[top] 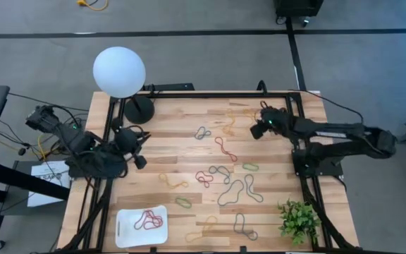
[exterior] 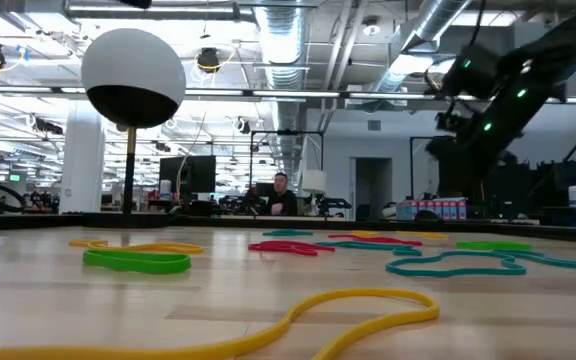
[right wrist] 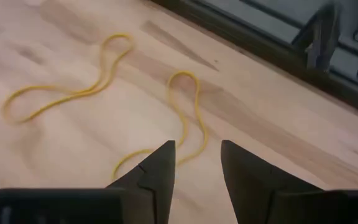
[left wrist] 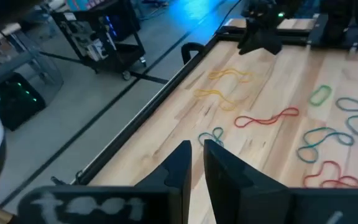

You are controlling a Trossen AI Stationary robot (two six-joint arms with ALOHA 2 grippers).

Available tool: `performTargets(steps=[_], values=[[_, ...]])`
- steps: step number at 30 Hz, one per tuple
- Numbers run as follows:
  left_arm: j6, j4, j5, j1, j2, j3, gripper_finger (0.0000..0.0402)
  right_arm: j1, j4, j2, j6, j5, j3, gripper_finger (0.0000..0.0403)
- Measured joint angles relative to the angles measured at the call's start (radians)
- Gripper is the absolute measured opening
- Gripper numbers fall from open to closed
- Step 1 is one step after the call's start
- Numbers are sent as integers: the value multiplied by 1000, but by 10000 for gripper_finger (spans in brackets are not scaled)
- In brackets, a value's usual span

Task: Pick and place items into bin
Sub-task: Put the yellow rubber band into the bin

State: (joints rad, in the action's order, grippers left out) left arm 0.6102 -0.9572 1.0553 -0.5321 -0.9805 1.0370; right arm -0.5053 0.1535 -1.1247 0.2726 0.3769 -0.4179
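Several rubber bands (top: 220,173) in red, green, yellow, orange and grey lie flat across the wooden table. The white bin (top: 127,236) sits at the near left edge with red bands (top: 149,220) inside. My right gripper (top: 256,130) hovers open over the far right part of the table. In the right wrist view, the right gripper (right wrist: 197,152) has its fingertips above a thin yellow band (right wrist: 188,106), with a second yellow band (right wrist: 73,93) beside it. My left gripper (top: 140,158) moves over the table's left part. The left wrist view shows the left gripper (left wrist: 196,149) with a narrow gap, holding nothing.
A white globe lamp (top: 119,70) stands on its dark base at the far left corner. A green plant (top: 298,219) sits at the near right corner. A black frame rail (right wrist: 260,46) runs along the far edge close to the yellow bands. A person (exterior: 281,193) sits far off in the room.
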Motion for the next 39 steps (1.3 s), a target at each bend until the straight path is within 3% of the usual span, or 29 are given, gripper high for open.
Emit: performTargets(steps=[4, 9, 15, 31, 39], values=[[-21, 65, 0, 43, -28, -60, 32, -52, -110, -122, 0, -66, 0, 125], [74, 68, 2, 87, -71, -72, 32, -66, -194, -241, 0, -109, 0, 125], [32, 90, 1, 109, -107, -72, 32, -72, -290, -360, 0, -61, -1, 125], [25, 96, -22, 109, -113, -72, 32, -80, -336, -400, 56, -80, -2, 122], [30, 96, -23, 109, -113, -72, 32, -55, -389, -467, 87, -55, -6, 73]])
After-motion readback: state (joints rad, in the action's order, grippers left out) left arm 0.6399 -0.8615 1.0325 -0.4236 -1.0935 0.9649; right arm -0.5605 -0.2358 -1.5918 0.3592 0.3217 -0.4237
